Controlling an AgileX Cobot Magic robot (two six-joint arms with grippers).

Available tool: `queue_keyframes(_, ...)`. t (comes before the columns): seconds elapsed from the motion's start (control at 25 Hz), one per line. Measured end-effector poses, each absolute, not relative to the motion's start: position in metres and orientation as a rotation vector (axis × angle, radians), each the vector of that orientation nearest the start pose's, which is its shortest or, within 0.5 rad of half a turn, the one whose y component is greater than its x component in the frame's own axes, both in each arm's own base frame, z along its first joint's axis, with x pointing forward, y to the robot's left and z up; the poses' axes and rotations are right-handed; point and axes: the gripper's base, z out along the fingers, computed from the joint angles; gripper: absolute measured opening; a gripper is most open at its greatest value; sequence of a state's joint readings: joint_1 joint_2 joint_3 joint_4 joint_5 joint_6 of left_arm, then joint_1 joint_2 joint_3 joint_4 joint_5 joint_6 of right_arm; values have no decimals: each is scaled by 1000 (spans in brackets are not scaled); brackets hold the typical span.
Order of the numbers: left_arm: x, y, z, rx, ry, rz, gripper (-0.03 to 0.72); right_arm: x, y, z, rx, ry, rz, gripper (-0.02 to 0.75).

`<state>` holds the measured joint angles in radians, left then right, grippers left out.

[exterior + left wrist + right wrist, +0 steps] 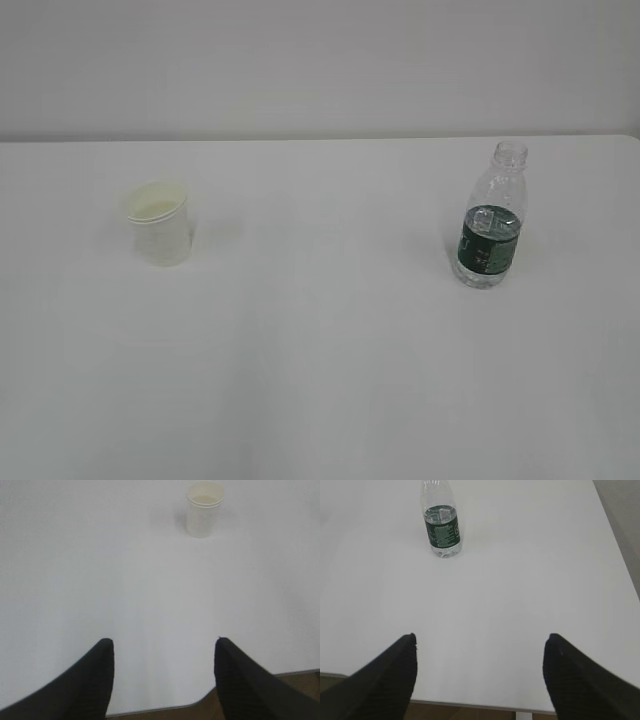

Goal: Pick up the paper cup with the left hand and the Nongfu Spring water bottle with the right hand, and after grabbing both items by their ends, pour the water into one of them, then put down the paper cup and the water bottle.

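The white paper cup (160,224) stands upright on the left of the white table, also seen far ahead in the left wrist view (204,509). The capless Nongfu Spring water bottle (491,217) with its dark green label stands upright on the right, and water fills it to about the label's top. In the right wrist view the bottle (442,525) is far ahead and to the left. My left gripper (163,642) is open and empty near the table's front edge. My right gripper (481,639) is open wide, also empty, by the front edge. Neither arm shows in the exterior view.
The white table (320,340) runs to a pale wall at the back. Its front edge with a rounded corner (200,700) lies just under the left fingers. The table's right edge (615,535) and front edge (485,706) show in the right wrist view.
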<state>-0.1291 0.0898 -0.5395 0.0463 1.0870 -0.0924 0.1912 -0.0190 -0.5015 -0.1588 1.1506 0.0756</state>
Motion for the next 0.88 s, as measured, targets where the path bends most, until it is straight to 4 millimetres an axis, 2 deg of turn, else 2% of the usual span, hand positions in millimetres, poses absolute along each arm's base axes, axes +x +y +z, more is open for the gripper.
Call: queue_keyframes(0.88,5,3,283,38,2133,-76,450,-10,-15,271,-104,2102,-32,587)
